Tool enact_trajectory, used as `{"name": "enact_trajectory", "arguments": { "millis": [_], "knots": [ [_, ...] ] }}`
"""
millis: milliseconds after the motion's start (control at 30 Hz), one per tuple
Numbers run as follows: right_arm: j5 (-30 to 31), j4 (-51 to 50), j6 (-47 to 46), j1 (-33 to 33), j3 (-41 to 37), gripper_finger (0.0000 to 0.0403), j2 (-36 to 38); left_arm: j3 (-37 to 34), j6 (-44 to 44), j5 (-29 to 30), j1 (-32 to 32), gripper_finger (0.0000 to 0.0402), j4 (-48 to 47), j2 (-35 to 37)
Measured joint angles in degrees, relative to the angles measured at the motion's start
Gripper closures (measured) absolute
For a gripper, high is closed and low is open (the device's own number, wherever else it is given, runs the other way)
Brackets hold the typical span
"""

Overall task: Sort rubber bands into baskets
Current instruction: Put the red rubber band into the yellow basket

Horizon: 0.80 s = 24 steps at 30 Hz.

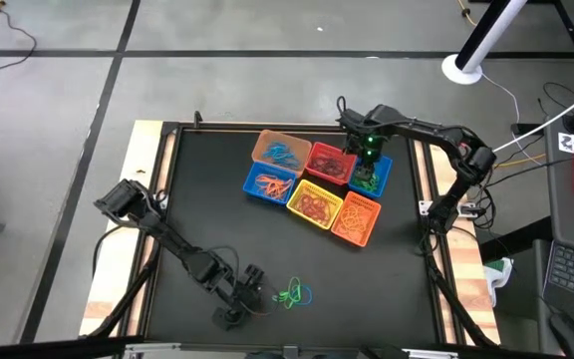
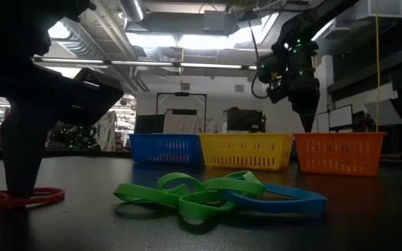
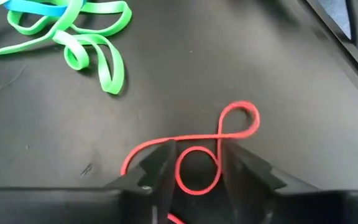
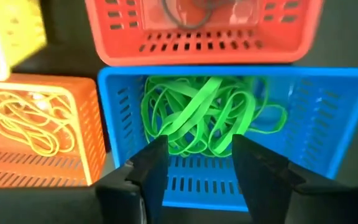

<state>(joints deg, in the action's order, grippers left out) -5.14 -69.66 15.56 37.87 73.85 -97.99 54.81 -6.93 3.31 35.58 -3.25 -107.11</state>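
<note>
Left gripper is down on the black worktop near its front edge, fingers partly open and straddling one loop of a red rubber band twisted into a figure-eight; the band lies flat on the surface between them, and there is a gap to each finger, so nothing is gripped. Just beside it, toward the middle of the front edge, sits a loose tangle of green rubber bands with a blue band mixed in, all flat on the worktop.

Over at the far right the right gripper hangs above the cluster of baskets, fingers partly open and empty. Directly under it is a blue basket holding a heap of green bands. Touching that one on one side is an orange basket with yellow bands inside, and against its left wall a red basket. From above, the cluster also takes in a tan-orange basket with blue bands, a second blue basket with orange ones, and a yellow basket with red ones, all packed edge to edge in the back half of the worktop, right of centre
</note>
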Motion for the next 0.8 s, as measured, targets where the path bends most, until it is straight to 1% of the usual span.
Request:
{"name": "enact_trajectory", "arguments": {
  "millis": [133, 233, 267, 333, 400, 500, 567, 667, 800],
  "knots": [
    [-0.98, 0.09, -0.11, -0.02, 0.78, 0.0226, 3.19, 0.00, -1.72, 0.00, -0.79, 0.0333, -0.03, 0.00],
    [-4.57, 0.26, -0.53, -0.02, 0.89, 0.0226, 6.37, 0.00, -4.02, -0.46, -1.90, 0.0381, -0.13, 0.01],
    [-6.34, 0.39, -0.55, -0.09, 0.89, 0.0226, 7.42, 0.00, -4.58, -0.81, -2.28, 0.0390, -0.21, 0.17],
    [-10.45, 0.67, -0.70, -0.84, 0.89, 0.0226, 9.05, 0.00, -4.99, -1.42, -3.22, 0.0395, -0.31, 0.33],
    [-14.22, 1.10, -0.75, -2.07, 0.89, 0.0226, 10.67, -0.13, -4.08, -0.39, -4.45, 0.0391, -1.31, 1.15],
    [-19.75, 2.51, -0.77, -5.54, 0.91, 0.0226, 11.97, -0.17, -1.83, 0.36, -7.00, 0.0397, -1.59, 3.29],
    [-22.24, 4.10, -0.77, -8.49, 0.91, 0.0226, 12.12, -0.15, -0.92, 0.11, -8.92, 0.0399, -1.17, 5.27],
    [-23.32, 6.78, -0.75, -13.72, 0.89, 0.0226, 12.21, -0.13, 2.18, -0.03, -12.28, 0.0397, -1.16, 7.72],
    [-21.34, 11.21, -0.75, -21.23, 0.87, 0.0226, 12.21, -0.13, 8.05, 0.07, -17.05, 0.0399, -0.53, 11.14]
  ]
}}
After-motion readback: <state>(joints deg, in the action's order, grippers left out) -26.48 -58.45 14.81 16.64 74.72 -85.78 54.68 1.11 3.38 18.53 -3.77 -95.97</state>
